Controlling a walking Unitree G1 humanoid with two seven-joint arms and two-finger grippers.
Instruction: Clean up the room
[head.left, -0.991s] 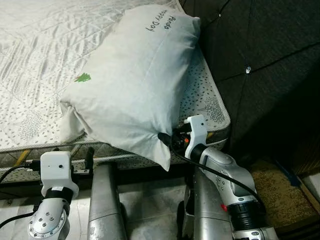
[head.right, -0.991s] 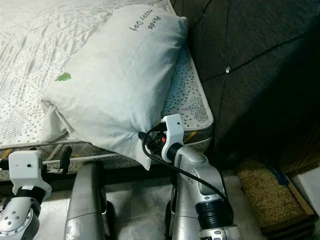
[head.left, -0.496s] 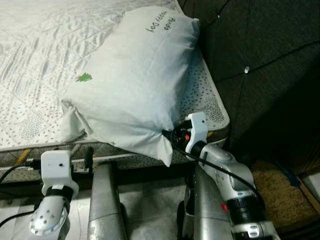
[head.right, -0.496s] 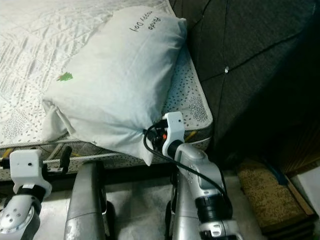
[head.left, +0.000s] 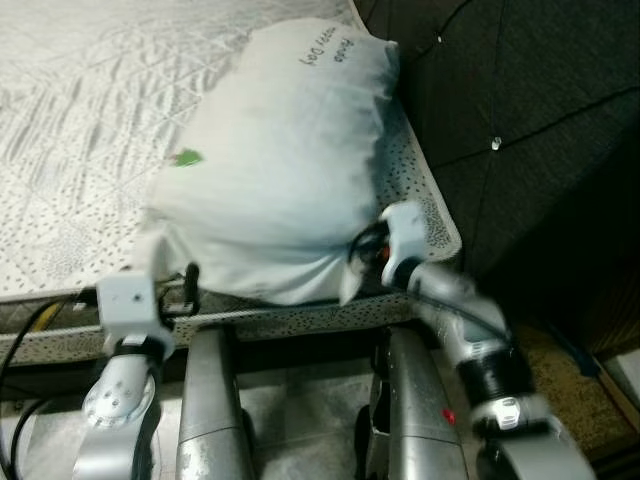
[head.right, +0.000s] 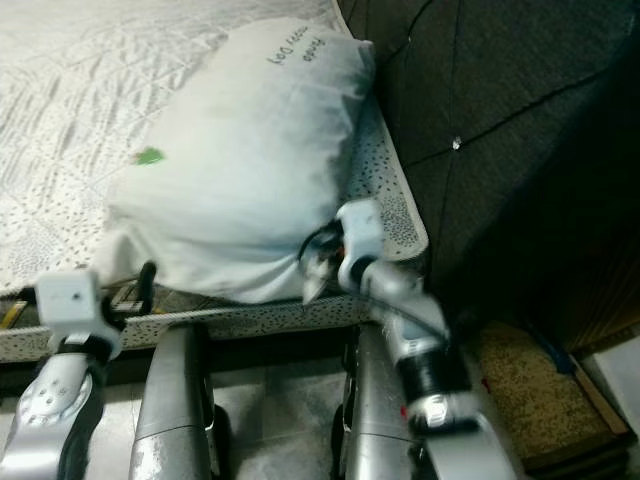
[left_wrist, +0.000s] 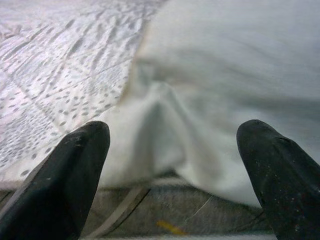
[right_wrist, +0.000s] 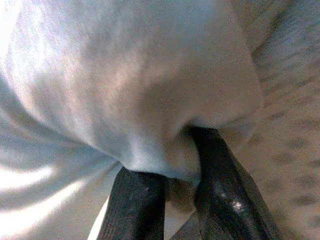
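Black fingers (right_wrist: 220, 195) of the right gripper (head.left: 362, 252) are clamped on the near corner of the white pillow (head.left: 280, 170), which lies on the quilted bed (head.left: 90, 120) against the dark padded headboard (head.left: 520, 110). Spread wide and holding nothing, the left gripper (left_wrist: 172, 165) faces the pillow's other near corner at the mattress edge.

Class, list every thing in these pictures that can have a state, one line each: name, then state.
Pillow: lying on the bed, one corner pinched.
Right gripper: shut on the pillow corner.
Left gripper: open, facing the pillow's other near corner.
Bed: quilted cover spread flat.
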